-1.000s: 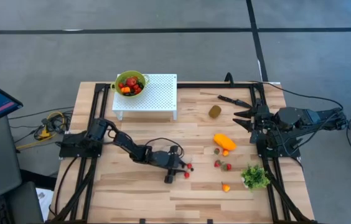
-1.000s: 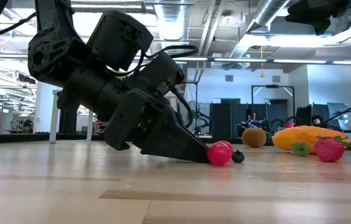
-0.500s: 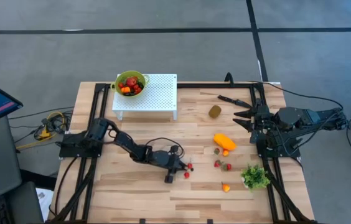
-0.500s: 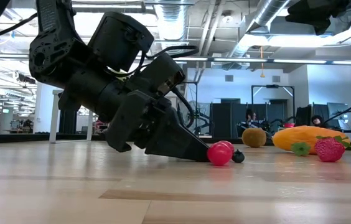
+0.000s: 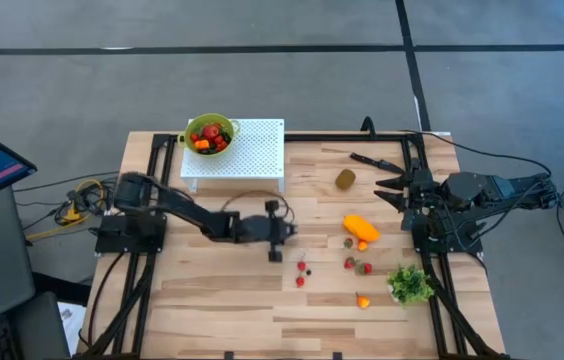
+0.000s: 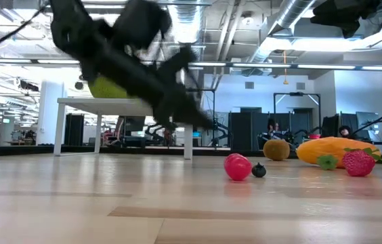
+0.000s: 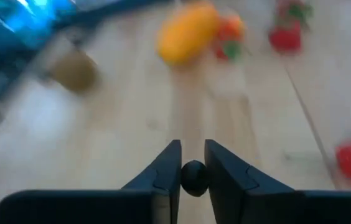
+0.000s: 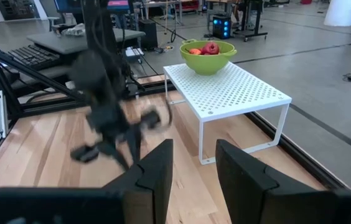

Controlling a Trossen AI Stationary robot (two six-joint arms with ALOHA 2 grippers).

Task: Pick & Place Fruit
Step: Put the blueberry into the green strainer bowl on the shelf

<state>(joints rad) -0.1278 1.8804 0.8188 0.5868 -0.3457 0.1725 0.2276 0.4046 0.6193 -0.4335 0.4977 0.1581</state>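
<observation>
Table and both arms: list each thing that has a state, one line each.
Left end effector: raised off the table, shut on a dark berry.
Right end effector: open, empty, parked at the table's right edge.
Green bowl: upright on the white rack, holding fruit.
Red berry: loose on the table.
Orange fruit: lying on the table.
Kiwi: lying on the table.

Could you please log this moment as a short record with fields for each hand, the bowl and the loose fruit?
left hand: lifted off the table, shut on a small dark berry
right hand: waiting at the table's right side, holding nothing
green bowl: on the white perforated stand, already holding fruit
loose fruit: red berry, orange fruit, kiwi
</observation>
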